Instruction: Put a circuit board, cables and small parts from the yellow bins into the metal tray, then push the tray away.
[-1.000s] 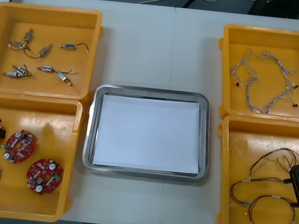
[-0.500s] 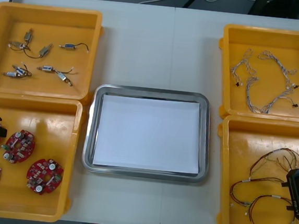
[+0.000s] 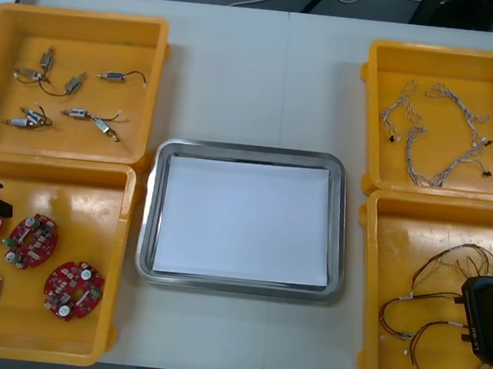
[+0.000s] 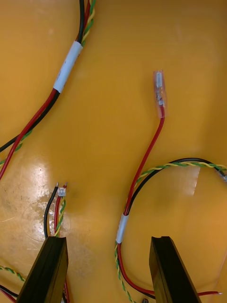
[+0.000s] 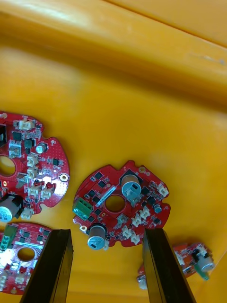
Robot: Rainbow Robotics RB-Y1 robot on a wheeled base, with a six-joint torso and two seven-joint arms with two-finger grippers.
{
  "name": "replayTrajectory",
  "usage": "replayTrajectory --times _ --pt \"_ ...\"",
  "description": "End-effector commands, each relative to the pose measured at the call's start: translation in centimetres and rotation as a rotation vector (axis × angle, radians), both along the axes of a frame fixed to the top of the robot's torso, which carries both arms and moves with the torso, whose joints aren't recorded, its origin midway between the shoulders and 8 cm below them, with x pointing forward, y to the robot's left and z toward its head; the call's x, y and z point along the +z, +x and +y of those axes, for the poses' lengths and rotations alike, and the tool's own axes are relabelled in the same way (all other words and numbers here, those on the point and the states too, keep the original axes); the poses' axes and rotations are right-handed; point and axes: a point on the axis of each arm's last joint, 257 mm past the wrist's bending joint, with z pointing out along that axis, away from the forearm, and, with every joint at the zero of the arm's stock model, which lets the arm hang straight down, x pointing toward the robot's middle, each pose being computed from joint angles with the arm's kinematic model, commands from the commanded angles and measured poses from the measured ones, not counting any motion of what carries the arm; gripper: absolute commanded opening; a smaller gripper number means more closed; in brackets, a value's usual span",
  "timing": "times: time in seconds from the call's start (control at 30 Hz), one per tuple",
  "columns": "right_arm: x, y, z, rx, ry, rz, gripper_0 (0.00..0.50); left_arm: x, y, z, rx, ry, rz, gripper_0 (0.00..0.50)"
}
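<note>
White sleeves, seemingly unlettered, on cables

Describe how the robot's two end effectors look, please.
Both look alike. The left end effector and the right end effector each have two flat, matte black fingers with squared tips. In the front view, each body is a boxy black block. I see markings only on the right one.

We see the desk evenly bright from overhead, shadows soft; glare patches the floor of the yellow bin.
</note>
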Motion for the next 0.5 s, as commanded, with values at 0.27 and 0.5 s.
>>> replayTrajectory --times 0.27,0.5 --pt "-1.6 -1.5 1.7 -0.016 0.036 0.019 0.500 0.9 -0.2 4.7 0.399 -0.046 0.008 0.435" --pt "-2.0 -1.8 1.7 -0.014 0.026 0.024 0.500 0.2 -2.3 8.1 0.582 -0.025 0.019 0.436"
